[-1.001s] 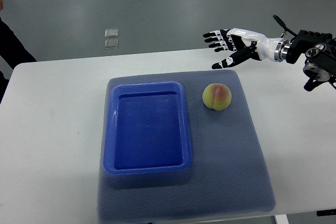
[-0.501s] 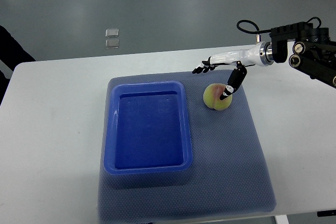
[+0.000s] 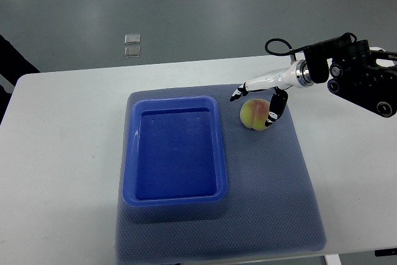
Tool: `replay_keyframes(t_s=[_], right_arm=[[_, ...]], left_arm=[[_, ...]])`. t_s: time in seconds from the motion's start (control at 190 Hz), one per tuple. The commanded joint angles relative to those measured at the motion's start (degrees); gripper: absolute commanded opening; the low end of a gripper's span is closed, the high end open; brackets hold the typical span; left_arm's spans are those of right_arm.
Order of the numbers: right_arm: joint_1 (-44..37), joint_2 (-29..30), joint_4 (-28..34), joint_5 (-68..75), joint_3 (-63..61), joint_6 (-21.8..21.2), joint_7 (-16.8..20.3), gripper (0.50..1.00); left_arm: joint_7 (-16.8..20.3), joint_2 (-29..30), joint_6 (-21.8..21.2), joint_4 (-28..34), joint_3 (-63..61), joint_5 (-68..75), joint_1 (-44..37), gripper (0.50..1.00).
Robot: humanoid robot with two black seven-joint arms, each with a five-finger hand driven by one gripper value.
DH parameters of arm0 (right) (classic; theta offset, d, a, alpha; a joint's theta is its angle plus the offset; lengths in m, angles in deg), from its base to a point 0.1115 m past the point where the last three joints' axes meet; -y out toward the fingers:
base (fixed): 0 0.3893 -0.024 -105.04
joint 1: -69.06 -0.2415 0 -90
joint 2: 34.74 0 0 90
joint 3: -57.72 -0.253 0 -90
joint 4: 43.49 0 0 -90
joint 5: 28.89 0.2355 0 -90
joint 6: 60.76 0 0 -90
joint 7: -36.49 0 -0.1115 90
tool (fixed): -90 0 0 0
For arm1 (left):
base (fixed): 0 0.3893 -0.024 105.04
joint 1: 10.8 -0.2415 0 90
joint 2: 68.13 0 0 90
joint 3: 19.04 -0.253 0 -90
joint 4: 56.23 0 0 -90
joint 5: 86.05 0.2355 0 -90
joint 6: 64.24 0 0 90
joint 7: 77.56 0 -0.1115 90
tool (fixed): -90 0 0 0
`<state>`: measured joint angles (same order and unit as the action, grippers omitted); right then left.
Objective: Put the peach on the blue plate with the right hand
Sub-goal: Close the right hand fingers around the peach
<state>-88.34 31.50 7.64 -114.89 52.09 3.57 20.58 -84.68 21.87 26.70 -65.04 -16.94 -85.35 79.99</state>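
Observation:
A yellow-green peach with a pink blush (image 3: 255, 115) lies on the grey-blue mat (image 3: 273, 178), just right of the blue plate (image 3: 175, 150), a deep rectangular tray with nothing in it. My right hand (image 3: 255, 105) reaches in from the right and is over the peach. Its fingers (image 3: 237, 95) curve around the far side and the thumb (image 3: 273, 110) is at the near right side. The peach still rests on the mat. The left arm is out of view.
The mat covers the middle of the white table (image 3: 62, 153). Two small clear squares (image 3: 131, 46) lie on the grey floor beyond the table's far edge. A dark sleeve (image 3: 9, 57) of a person shows at the left edge.
My right hand came down and left from above the table's far edge onto the peach, and the fingers are open around it. The peach has not moved.

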Motion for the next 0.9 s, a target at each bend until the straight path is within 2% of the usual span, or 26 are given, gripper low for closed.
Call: replay_keyframes(t_s=[0.0,0.09,0.896], right_arm=[[-0.1,0.38,-0.77,-0.22,0.17,0.98,0.01,0.924],[-0.1,2.23,-1.65,-3.12,0.88,1.41,0.01,0.924],[0.34,2.31,-2.97,-4.53,5.01,2.65,-1.05,0.899]], left_arm=[[0.0,0.0,0.02,-0.06,0.0,0.0,0.0,1.0],[0.0,0.0,0.02,-0.06,0.0,0.0,0.0,1.0],[0.0,0.0,0.02,-0.06,0.09,0.0,0.0,1.0]])
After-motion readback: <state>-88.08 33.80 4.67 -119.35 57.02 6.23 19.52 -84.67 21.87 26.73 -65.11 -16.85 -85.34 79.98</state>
